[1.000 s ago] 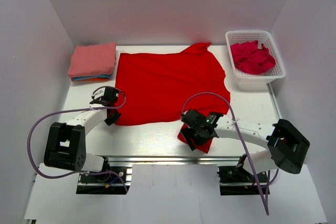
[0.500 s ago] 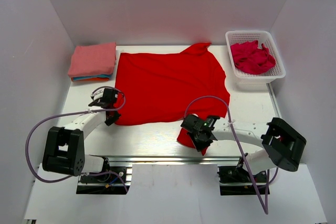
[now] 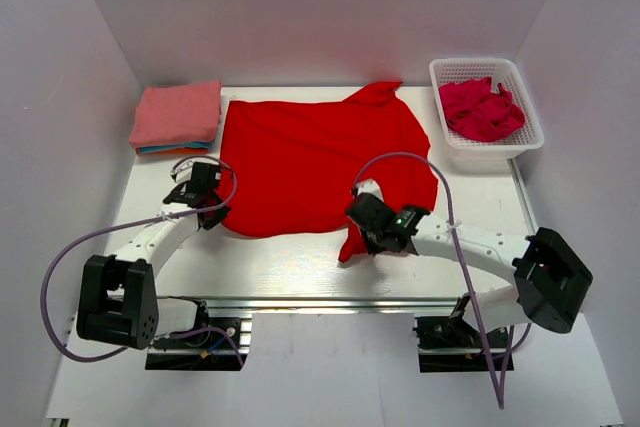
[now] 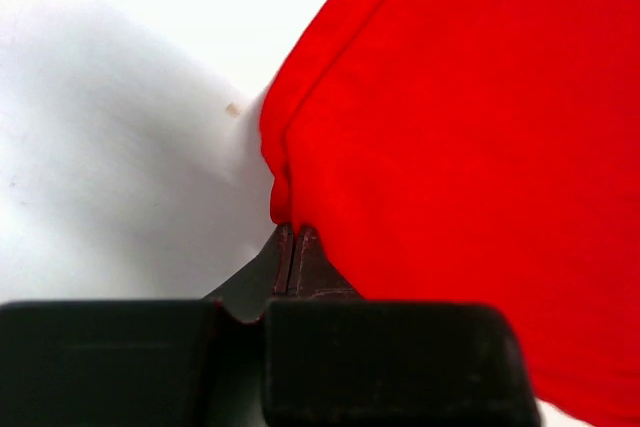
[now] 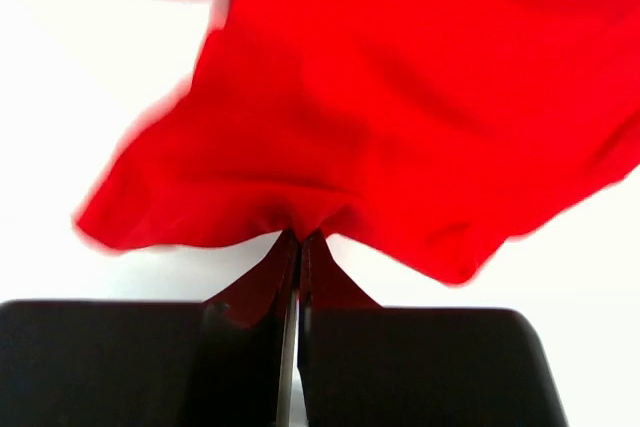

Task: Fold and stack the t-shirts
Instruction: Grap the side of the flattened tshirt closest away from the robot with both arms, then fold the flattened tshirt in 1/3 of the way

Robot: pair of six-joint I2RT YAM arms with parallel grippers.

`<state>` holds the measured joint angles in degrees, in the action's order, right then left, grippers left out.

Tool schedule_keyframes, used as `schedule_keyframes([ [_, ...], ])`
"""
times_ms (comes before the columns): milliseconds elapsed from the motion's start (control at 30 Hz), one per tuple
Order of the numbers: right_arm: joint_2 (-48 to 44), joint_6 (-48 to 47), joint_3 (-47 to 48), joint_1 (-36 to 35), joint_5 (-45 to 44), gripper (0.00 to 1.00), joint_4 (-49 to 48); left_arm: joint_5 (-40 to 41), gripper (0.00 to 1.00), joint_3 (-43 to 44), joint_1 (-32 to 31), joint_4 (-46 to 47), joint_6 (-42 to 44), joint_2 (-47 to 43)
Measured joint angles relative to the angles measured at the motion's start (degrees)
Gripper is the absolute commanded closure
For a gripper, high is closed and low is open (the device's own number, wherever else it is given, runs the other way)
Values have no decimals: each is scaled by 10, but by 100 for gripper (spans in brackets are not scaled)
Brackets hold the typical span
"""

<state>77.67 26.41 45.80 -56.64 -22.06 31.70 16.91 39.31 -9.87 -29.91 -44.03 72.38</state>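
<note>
A bright red t-shirt [image 3: 320, 162] lies spread over the middle of the table. My left gripper [image 3: 213, 215] is shut on its near left corner, the cloth [image 4: 450, 147] pinched at the fingertips [image 4: 283, 247]. My right gripper [image 3: 362, 237] is shut on the near right sleeve, which hangs lifted off the table; the right wrist view shows red cloth [image 5: 380, 117] bunched at the closed tips. A folded stack [image 3: 178, 117] with salmon-pink on top of teal and orange lies at the far left. Crimson-pink shirts [image 3: 482, 110] fill the basket.
A white lattice basket [image 3: 517, 75] stands at the far right corner. White walls close in the table on the left, back and right. The arm bases sit at the near edge, with purple cables looping above both arms.
My right gripper closed on the red sleeve at the near edge, then lifted it and carried it away from that edge. My left gripper has shifted slightly towards the back, still holding its corner.
</note>
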Motion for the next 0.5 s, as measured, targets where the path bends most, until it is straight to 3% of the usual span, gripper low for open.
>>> schedule_keyframes([
  [267, 46, -57, 68, 102, -49, 100, -89, 11, 100, 75, 0, 17, -7, 42],
  [500, 92, -112, 139, 174, -60, 100, -131, 37, 100, 168, 9, 25, -13, 129],
])
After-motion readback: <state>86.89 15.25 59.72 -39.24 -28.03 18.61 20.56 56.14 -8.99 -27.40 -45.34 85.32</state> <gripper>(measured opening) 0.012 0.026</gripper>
